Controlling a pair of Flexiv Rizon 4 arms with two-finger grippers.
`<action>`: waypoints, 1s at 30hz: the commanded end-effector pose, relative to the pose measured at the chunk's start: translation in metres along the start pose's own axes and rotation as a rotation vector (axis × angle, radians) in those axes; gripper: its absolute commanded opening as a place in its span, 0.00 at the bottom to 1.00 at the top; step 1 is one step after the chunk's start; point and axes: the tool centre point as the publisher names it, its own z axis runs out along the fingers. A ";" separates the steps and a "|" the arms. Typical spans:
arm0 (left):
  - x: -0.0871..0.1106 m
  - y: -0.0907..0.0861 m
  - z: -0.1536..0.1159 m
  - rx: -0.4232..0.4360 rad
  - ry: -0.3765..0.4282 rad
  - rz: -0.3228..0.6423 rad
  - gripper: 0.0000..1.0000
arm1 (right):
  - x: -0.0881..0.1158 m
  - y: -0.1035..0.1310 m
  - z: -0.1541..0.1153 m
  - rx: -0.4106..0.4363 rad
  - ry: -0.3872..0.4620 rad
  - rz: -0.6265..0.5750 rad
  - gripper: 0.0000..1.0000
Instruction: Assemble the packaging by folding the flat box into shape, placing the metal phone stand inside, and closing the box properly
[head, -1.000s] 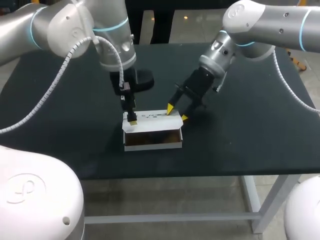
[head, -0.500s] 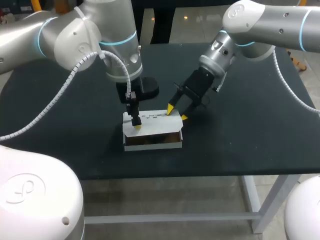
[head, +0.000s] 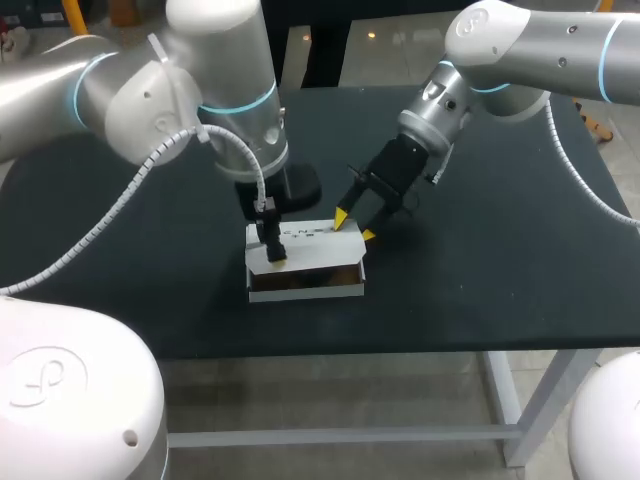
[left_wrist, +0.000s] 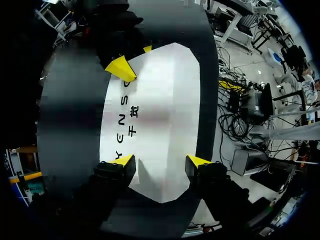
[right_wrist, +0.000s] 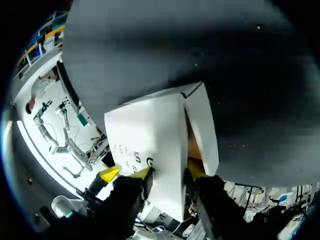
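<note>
White box (head: 305, 262) sits mid-tabletop (head: 480, 280). Its lid (left_wrist: 165, 110) is folded over the top and the front face is open toward 6 o'clock. The inside looks brownish; contents not made out.

Left arm (head: 235, 110) is down over the box's 9 o'clock end, jaws spread wide above the lid, holding nothing.

Right arm (head: 430, 115) is at the box's 2 o'clock corner, jaws parted astride the lid's end, one yellow tip (head: 341, 216) at the lid's rear edge, gripping nothing.
</note>
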 end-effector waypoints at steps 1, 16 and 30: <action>0.005 0.000 0.002 0.004 -0.035 -0.004 0.71 | 0.001 0.002 -0.001 0.008 -0.003 0.000 0.46; -0.014 -0.004 0.009 0.007 -0.153 -0.041 0.75 | 0.001 0.002 -0.001 0.008 -0.003 0.000 0.46; -0.014 -0.006 0.013 -0.003 -0.215 -0.032 0.31 | 0.001 0.002 -0.001 0.008 -0.003 0.000 0.46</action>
